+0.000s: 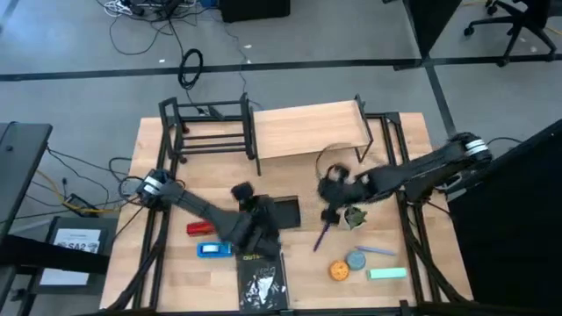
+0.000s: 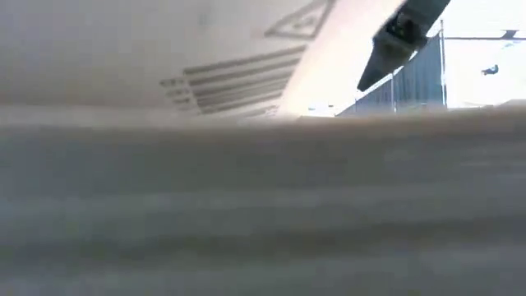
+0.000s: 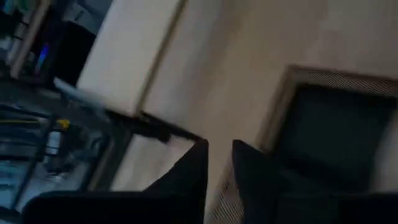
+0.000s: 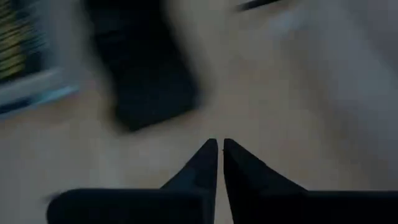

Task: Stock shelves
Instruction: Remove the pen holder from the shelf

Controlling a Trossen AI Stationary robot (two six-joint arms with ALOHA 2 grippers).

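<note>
Left gripper (image 3: 219, 163) narrow, empty, beside mesh box (image 3: 336, 127) | right gripper (image 4: 220, 155) nearly closed, empty, above counter (image 4: 292, 93)

Both arms dark w/ silver joint rings – left arm (image 1: 198, 206), right arm (image 1: 421, 171); tapered black fingers (image 4: 202, 163).

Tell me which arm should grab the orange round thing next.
Probably the right. Its tool hangs empty, fingers together, near the orange round item. The left tool is farther off, by the black mesh box.
</note>
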